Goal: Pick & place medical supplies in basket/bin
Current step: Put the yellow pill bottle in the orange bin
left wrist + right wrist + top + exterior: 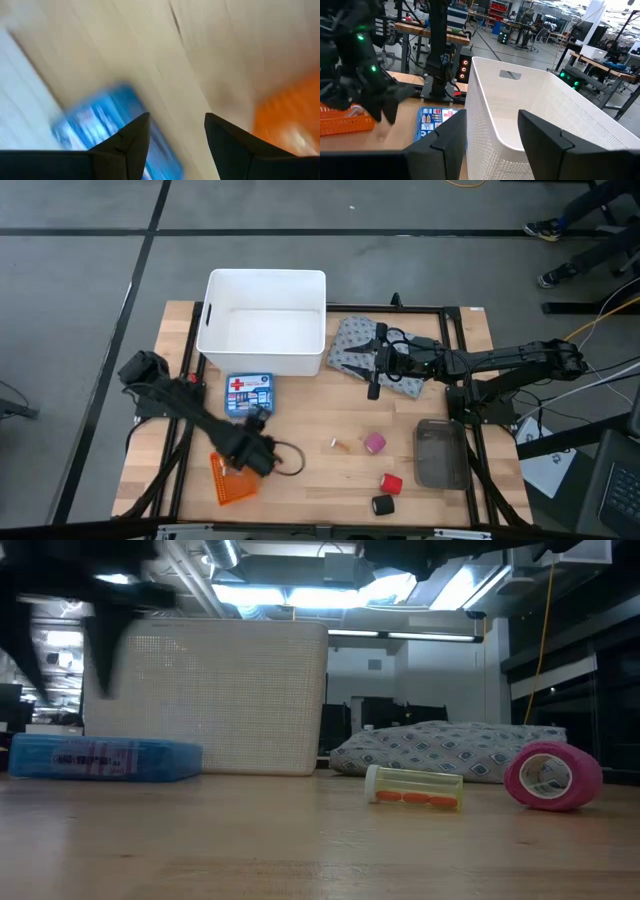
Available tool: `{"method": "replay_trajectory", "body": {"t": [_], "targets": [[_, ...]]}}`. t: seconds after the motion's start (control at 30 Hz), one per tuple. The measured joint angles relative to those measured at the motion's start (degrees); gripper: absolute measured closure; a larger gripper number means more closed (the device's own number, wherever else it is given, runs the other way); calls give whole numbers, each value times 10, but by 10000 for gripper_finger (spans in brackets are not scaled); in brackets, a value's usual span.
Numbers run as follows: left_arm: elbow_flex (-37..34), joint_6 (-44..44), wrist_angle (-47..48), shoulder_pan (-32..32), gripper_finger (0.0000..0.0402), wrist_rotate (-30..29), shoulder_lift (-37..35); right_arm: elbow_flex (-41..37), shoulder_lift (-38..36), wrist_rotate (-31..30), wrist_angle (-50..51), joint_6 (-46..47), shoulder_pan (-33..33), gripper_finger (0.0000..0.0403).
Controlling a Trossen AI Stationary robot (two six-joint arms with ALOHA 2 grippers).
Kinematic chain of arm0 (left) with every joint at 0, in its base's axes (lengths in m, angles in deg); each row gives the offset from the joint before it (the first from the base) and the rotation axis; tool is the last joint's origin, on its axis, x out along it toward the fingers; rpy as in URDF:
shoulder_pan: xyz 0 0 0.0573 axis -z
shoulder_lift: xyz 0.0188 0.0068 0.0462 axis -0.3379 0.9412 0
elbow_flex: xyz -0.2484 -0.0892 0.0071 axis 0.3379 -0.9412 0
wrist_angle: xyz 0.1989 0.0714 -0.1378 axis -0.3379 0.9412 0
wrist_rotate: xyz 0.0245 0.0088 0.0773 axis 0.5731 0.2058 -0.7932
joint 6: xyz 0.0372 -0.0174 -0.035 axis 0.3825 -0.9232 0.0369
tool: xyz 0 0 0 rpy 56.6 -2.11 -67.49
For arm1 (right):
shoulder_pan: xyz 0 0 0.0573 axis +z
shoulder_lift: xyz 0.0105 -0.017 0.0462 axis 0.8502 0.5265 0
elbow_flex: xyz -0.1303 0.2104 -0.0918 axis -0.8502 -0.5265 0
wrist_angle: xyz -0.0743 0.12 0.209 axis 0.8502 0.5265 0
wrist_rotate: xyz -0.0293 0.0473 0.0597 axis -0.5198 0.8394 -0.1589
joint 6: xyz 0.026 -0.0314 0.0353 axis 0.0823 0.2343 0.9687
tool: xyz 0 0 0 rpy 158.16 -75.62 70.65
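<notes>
- High view: the left gripper (258,423) hovers between the blue first-aid box (249,394) and the orange basket (232,481), fingers apart and holding nothing. Risk judged: a descent here could clip the box at its 6 o'clock or nudge the basket at its 12 o'clock
- High view: the right gripper (374,366) sits over the grey dotted pack (372,356), which lies just beside the white tub (265,321) at the tub's 3 o'clock. The soft pack may sag or fold if pinched at one edge, and could snag on the tub rim during the lift
- High view: the pink roll (374,443), red roll (391,483) and black roll (382,505) lie loose near the dark tray (441,453), at its 8 to 9 o'clock. Being round, they are likely to roll away if brushed
- Low view: the small vial (414,787) with orange contents lies on its side, near the pink roll (552,776). Risk judged: it rolls under a glancing touch. Neither gripper is clearly shown here
- Left wrist view: the left fingers (134,137) stand spread with nothing between them; the picture is smeared, so the arm seems to be moving, and an aim taken now may miss
- Right wrist view: the right fingers (449,134) stand spread and empty, facing the tub (520,115). The pack is hidden here, so the hold cannot be confirmed
</notes>
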Motion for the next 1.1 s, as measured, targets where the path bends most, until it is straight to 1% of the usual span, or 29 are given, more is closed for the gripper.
{"method": "replay_trajectory", "body": {"t": [0.07,0.23,0.3,0.37,0.47,0.57,0.73,0.9,1.1], "targets": [[0,52,-63,-36,217,13,0,0,0,0,0,0,0,224],[0,161,-230,-114,217,79,0,0,0,0,0,0,0,224],[0,190,-292,-142,217,117,0,0,0,0,0,0,0,224],[1,212,-342,-163,217,142,5,0,0,0,0,0,0,224],[1,239,-394,-184,217,156,22,0,0,0,0,0,0,224],[1,253,-437,-191,217,160,50,0,0,0,0,0,0,224],[0,253,-533,-188,217,189,110,0,0,0,0,0,0,224],[0,241,-612,-186,217,221,135,0,0,0,0,0,0,224],[0,225,-626,-188,217,223,135,0,0,0,0,0,0,224]]}}
